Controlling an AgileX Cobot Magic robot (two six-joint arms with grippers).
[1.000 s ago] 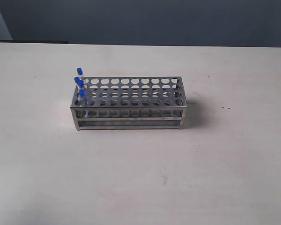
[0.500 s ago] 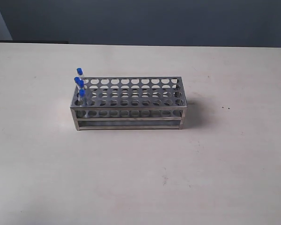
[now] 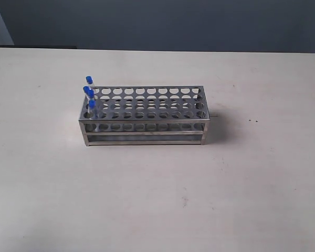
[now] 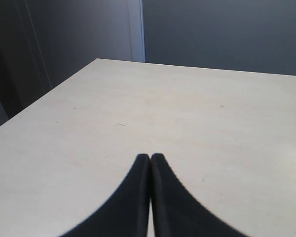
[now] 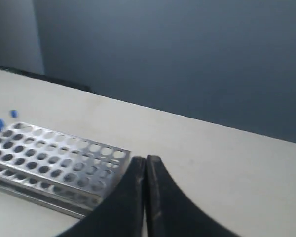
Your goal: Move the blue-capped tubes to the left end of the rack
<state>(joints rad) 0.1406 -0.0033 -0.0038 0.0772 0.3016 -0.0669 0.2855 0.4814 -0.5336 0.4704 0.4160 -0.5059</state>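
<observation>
Both end effectors are closed on nothing. The left end effector (image 4: 150, 158) is over bare worktop (image 4: 187, 108). The right end effector (image 5: 146, 159) looks onto the rack (image 5: 54, 163) from its tube-free end. Only the exterior view shows the rack whole, long axis left to right, with the tubes (image 3: 91, 94) upright, caps up, in its left-end holes.

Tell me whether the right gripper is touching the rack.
Apart. The exterior view shows the whole rack with no gripper anywhere in the picture. The right gripper, shut, appears only in the right wrist view.
</observation>
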